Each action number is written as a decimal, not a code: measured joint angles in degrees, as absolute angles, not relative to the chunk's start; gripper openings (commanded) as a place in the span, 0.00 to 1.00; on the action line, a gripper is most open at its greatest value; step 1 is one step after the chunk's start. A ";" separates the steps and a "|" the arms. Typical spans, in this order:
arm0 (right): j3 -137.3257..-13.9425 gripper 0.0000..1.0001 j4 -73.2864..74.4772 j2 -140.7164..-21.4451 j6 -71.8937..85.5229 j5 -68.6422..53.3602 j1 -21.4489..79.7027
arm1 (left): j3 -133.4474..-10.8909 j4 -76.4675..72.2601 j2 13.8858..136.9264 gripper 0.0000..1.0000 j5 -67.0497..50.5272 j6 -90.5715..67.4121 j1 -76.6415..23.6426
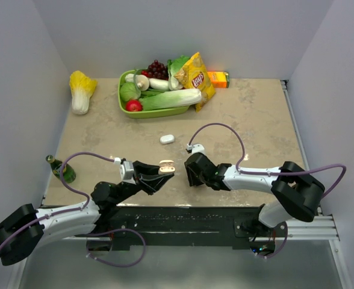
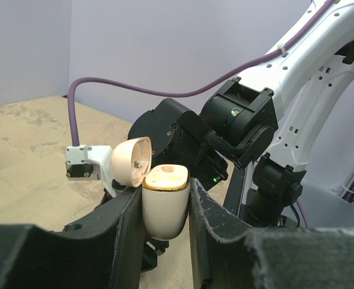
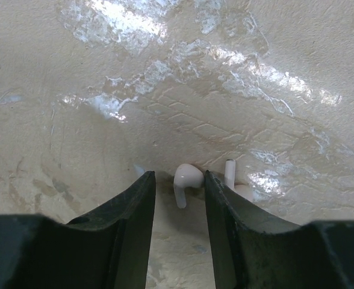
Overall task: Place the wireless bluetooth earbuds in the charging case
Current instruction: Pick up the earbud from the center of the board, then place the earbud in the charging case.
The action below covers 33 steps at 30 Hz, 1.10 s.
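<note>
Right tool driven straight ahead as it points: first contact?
Likely the earbud lying on the table, in line with the gap of the right tool; depth unclear. A second earbud lies just beside.

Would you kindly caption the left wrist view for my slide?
Left end effector grips the open charging case, right arm beyond.

Yellow chip bag (image 1: 196, 80), leaning on the right end of the green basket (image 1: 142, 112) near the table's (image 1: 255, 120) far edge, shows the red Lay's logo. No other text is readable.
</note>
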<state>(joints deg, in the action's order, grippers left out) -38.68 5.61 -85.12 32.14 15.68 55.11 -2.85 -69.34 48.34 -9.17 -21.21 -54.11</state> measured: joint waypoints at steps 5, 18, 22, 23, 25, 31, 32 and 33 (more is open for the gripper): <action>-38.68 0.35 5.93 -85.12 31.92 15.77 55.11 | -2.85 -69.34 48.34 0.00 -9.17 -21.21 -54.13; -38.68 0.11 5.96 -85.12 31.86 15.53 55.11 | -2.85 -69.34 48.29 0.00 -9.17 -21.21 -54.13; -38.68 0.00 5.89 -84.95 31.90 15.46 55.11 | -2.85 -69.34 48.29 0.00 -9.17 -21.21 -54.13; -38.65 0.00 5.89 -84.66 31.92 15.40 55.11 | -2.85 -69.34 48.29 0.00 -9.15 -21.21 -54.13; -38.61 0.00 5.69 -83.44 31.92 15.31 55.11 | -2.85 -69.34 48.29 0.00 -9.15 -21.21 -54.15; -38.11 0.00 4.29 -75.24 31.86 15.40 55.11 | -2.85 -69.69 48.29 0.00 -8.12 -21.21 -54.13; -38.11 0.00 3.92 -73.34 31.79 15.44 55.11 | -2.85 -70.04 48.29 0.00 -7.73 -21.21 -54.15; -38.02 0.00 3.55 -71.35 31.66 15.53 55.11 | -2.85 -70.46 48.34 0.00 -7.18 -21.21 -54.15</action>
